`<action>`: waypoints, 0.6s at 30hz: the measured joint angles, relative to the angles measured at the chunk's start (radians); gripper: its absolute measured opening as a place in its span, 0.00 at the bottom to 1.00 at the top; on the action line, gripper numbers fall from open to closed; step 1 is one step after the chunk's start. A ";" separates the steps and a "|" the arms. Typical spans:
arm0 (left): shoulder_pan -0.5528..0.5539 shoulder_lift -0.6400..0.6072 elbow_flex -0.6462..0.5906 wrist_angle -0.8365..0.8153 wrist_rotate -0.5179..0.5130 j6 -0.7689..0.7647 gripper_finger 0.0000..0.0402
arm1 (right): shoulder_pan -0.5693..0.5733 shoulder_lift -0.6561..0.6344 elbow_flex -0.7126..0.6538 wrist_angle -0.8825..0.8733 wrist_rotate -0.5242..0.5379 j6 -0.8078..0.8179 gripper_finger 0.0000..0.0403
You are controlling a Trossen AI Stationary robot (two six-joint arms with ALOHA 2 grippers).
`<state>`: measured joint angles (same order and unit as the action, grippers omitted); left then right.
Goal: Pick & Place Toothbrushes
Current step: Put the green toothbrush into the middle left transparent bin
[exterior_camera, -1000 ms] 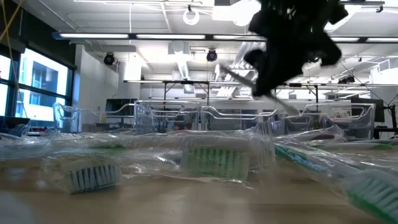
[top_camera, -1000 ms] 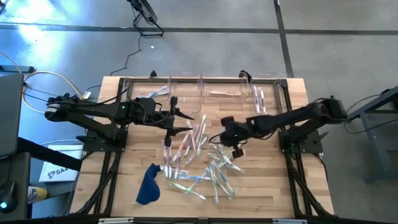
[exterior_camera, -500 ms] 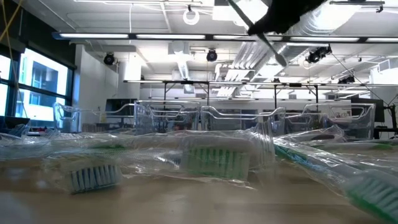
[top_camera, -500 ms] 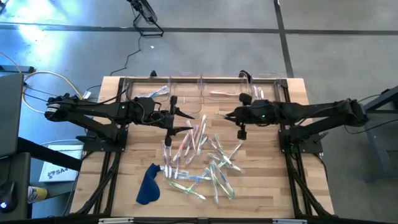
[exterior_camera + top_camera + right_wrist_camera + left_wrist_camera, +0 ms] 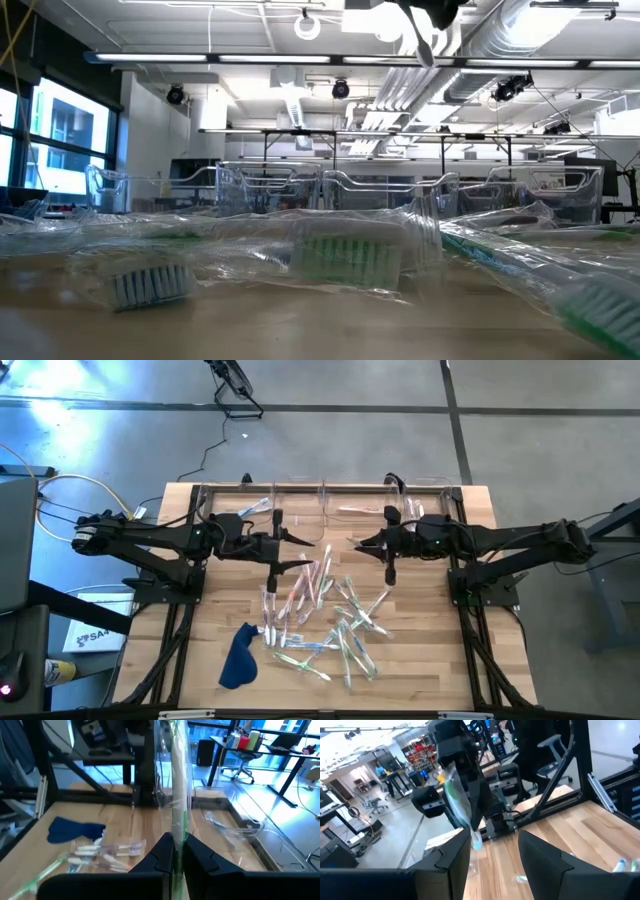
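Note:
A loose pile of wrapped toothbrushes (image 5: pixel 330 610) lies on the wooden table's middle; in the low view they fill the foreground (image 5: pixel 345 255). My right gripper (image 5: pixel 360 543) hovers beyond the pile's far side, pointing toward the table's left, shut on one green-and-white toothbrush (image 5: pixel 177 780) in its clear wrapper. The left wrist view shows that toothbrush (image 5: pixel 460 802) too. My left gripper (image 5: pixel 298 553) faces it from the left, held high and level, open (image 5: pixel 495 855) with nothing between its fingers. My right gripper pinches the wrapped toothbrush (image 5: pixel 176 827) between its two shut fingers, which come at it level from the table's right and lie across it. The fingers hide which part of its length they are on. The toothbrush is lifted clear of the pile, roughly upright and tilted (image 5: pixel 472 832).
Clear plastic bins (image 5: pixel 330 505) line the table's far edge, some with toothbrushes inside. A dark blue cloth (image 5: pixel 238 655) lies near the front left. Bare wood shows at the table's right (image 5: pixel 450 630) and along its near edge.
My right gripper has risen from the pile and gone toward the table's far edge, tipping from pointing down to nearly level. It stays shut on the toothbrush, which has come up clear of the pile with it.

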<state>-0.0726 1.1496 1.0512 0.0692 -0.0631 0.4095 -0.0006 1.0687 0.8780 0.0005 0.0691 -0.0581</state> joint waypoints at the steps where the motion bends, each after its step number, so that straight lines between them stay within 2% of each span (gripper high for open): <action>1: 0.000 0.000 0.000 0.001 0.000 0.000 0.40 | 0.000 0.000 0.000 0.012 0.001 0.008 0.04; 9: 0.000 0.000 0.000 0.010 -0.003 -0.127 0.40 | 0.000 -0.001 0.000 0.042 0.002 0.012 0.04; 18: 0.000 0.000 0.000 0.084 -0.018 -0.131 0.40 | 0.000 0.000 0.000 0.043 0.011 0.009 0.04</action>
<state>-0.0723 1.1496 1.0512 0.1533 -0.0807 0.2787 -0.0006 1.0683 0.8780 0.0431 0.0798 -0.0486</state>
